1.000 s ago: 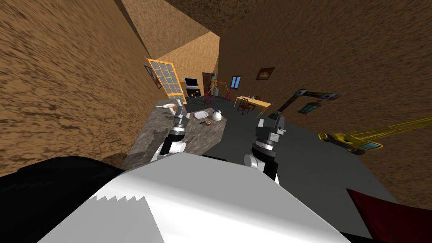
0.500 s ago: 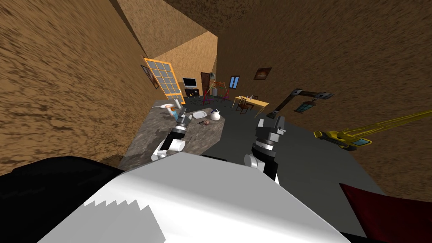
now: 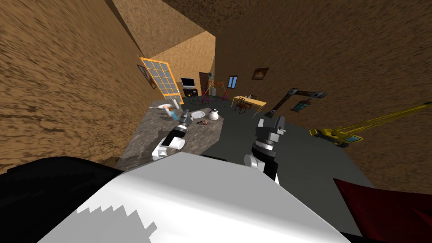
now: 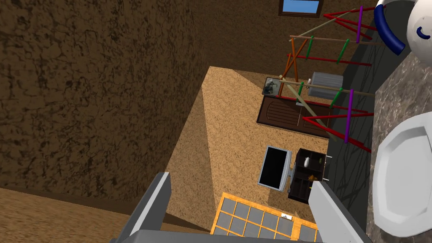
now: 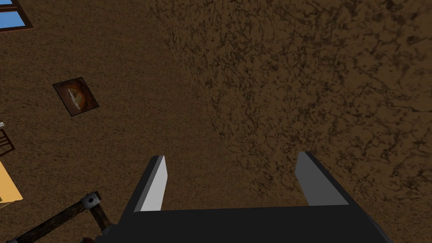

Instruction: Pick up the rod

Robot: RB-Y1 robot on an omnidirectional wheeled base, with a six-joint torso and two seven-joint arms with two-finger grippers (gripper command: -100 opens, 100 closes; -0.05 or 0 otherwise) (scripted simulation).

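**ITEM: Rod pickup, left arm in approach, nothing grasped**

- **Landmark.** White plate (image 4: 400, 177), lying flat on the grey stone-patterned tabletop (image 3: 145, 137).
- **Rod (image 3: 198, 122).** Probable identification only. It is a thin dark sliver lying on the tabletop just beside the white plate, on the plate's side nearer the robot. A small brown lump (image 3: 205, 122) sits right next to it. It is too small to confirm shape or heading.
- **Left pincer (image 4: 239, 179).** Blades spread wide with nothing between them. It is held just beside the white plate and above the tabletop, aimed across the room rather than down at the surface.
- **Right pincer (image 5: 230, 156).** Blades wide and empty. It is held well apart from the white plate, off the tabletop's edge, and is judged idle.
- **White jug (image 3: 214, 114).** It has a blue handle and stands just beside the white plate, on the plate's side away from the left pincer.

**Handling note (judgement).**
- Pitch the left wrist down until the sliver beside the white plate sits between the blades.
- Turn the blades to lie across the rod's length, not along it.
- Descend with the blades kept wide, and close near the rod's middle so it does not tip.
- Keep the blade on the plate's side clear of the rim, and the other blade clear of the brown lump.
- A thin rod lying flat may roll or slip out, so close slowly and lift straight up.
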